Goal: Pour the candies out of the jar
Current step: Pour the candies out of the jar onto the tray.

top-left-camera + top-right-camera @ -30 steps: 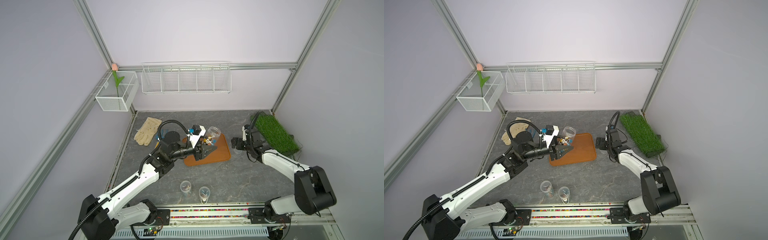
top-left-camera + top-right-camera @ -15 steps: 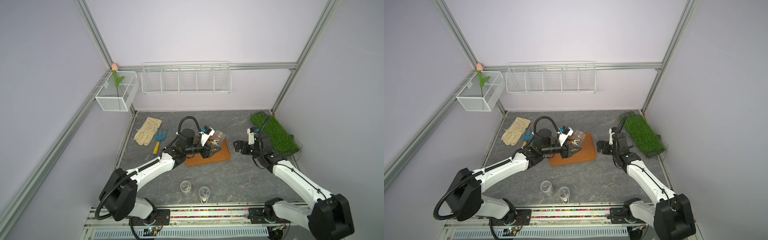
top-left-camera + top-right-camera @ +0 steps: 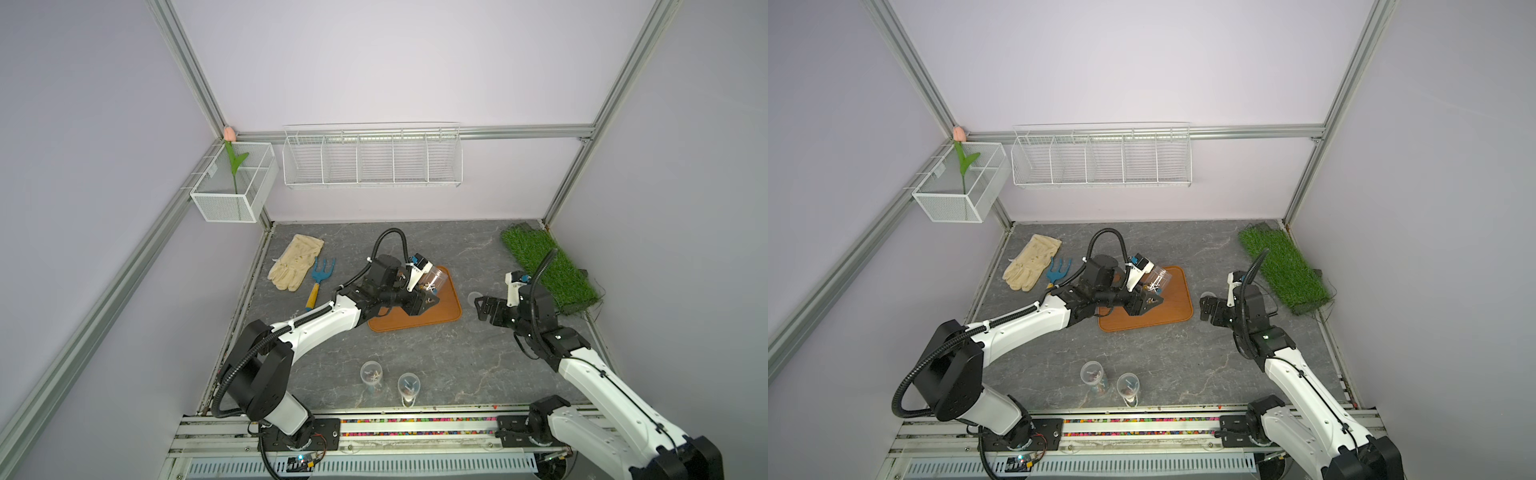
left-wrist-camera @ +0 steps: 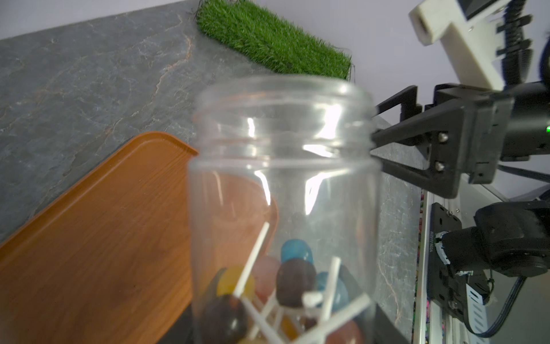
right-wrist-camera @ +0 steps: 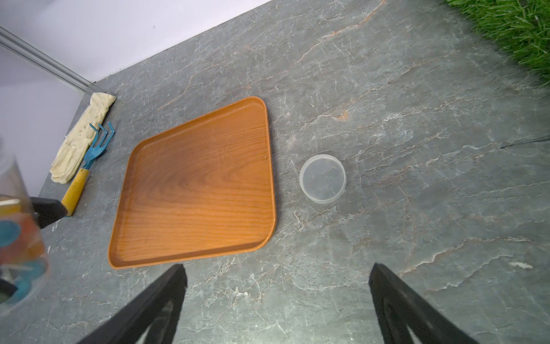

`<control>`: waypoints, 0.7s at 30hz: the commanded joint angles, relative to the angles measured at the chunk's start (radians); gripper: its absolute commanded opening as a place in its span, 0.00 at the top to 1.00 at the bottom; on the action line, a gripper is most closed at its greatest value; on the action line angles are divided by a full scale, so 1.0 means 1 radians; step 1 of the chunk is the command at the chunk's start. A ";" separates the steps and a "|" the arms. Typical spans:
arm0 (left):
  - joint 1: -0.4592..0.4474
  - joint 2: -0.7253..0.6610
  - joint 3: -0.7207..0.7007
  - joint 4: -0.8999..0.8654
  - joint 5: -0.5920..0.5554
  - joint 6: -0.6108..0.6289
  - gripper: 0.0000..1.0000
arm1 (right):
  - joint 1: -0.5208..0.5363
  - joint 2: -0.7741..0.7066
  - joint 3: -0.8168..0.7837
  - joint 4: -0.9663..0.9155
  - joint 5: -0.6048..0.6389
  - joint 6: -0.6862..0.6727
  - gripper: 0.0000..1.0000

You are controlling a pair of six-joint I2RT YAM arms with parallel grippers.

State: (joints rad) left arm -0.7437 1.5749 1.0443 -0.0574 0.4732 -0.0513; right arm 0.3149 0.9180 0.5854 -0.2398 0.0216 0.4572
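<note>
A clear plastic jar (image 3: 434, 280) (image 3: 1158, 280) hangs tilted over the back of the orange-brown tray (image 3: 446, 309) (image 3: 1173, 309), with its open mouth toward the right. My left gripper (image 3: 426, 297) is shut on the jar's lower part. In the left wrist view the candies (image 4: 294, 280) lie heaped at the bottom of the jar (image 4: 282, 143): blue, brown, yellow and pink heads on white sticks. The tray (image 5: 193, 184) is bare. My right gripper (image 3: 481, 309) (image 5: 276, 268) stands open above the table right of the tray. The jar's clear lid (image 5: 323, 178) lies just beyond it.
Two clear cups (image 3: 371, 372) (image 3: 408, 384) stand near the front rail. A cream glove (image 3: 296, 268) and a blue hand rake (image 3: 320, 278) lie at the back left. A grass mat (image 3: 548, 270) fills the back right. Wire baskets hang on the walls.
My left arm has come down lower and stretched out, and the jar now sits tilted over the tray. My right arm has risen a little, its gripper a little nearer the front.
</note>
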 commanded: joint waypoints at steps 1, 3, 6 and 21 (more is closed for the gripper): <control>0.004 0.014 0.034 -0.080 -0.023 0.027 0.55 | -0.004 -0.004 -0.008 -0.023 0.014 0.008 0.01; 0.004 0.030 0.052 -0.127 -0.053 0.027 0.55 | -0.004 0.002 -0.010 -0.019 0.008 0.010 0.01; 0.004 0.055 0.090 -0.223 -0.075 0.050 0.56 | -0.004 0.011 -0.022 0.016 0.003 0.030 0.01; 0.003 0.261 0.386 -0.718 -0.321 0.164 0.53 | 0.002 0.114 -0.034 0.148 -0.112 0.011 0.01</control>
State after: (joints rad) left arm -0.7433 1.8114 1.3628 -0.6350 0.2066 0.0624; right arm 0.3149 1.0222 0.5606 -0.1501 -0.0555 0.4839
